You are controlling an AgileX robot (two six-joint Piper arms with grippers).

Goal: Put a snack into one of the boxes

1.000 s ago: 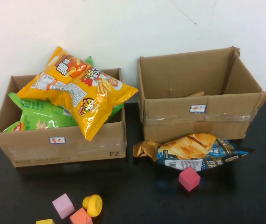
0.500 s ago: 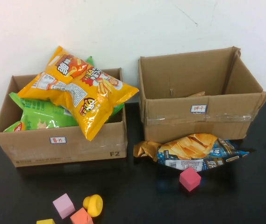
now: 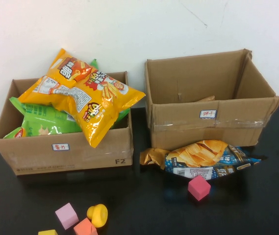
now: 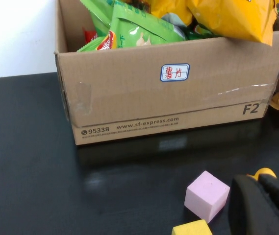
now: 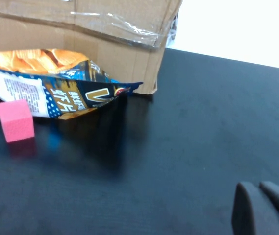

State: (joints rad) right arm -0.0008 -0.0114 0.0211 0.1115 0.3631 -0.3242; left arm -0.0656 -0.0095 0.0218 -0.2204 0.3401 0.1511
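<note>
Chip bag on the counter, both arms held well above it.

High view: chip bag (image 3: pixel 205 159) lies just before the taller box (image 3: pixel 209 100), pink cube (image 3: pixel 198 188) near; lower box (image 3: pixel 63 125) overfull, so adding there could spill. Left wrist: left gripper (image 4: pixel 262 208) closed, empty. Right wrist: right gripper (image 5: pixel 263 209) closed, empty; the slick bag may slip.

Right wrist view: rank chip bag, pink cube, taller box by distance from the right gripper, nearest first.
Right gripper, jaws shut, well above bare table.
1. Blue chip bag: its tip reaches closest.
2. Pink cube: beside the bag, farther along.
3. Taller cardboard box: behind the bag.
</note>
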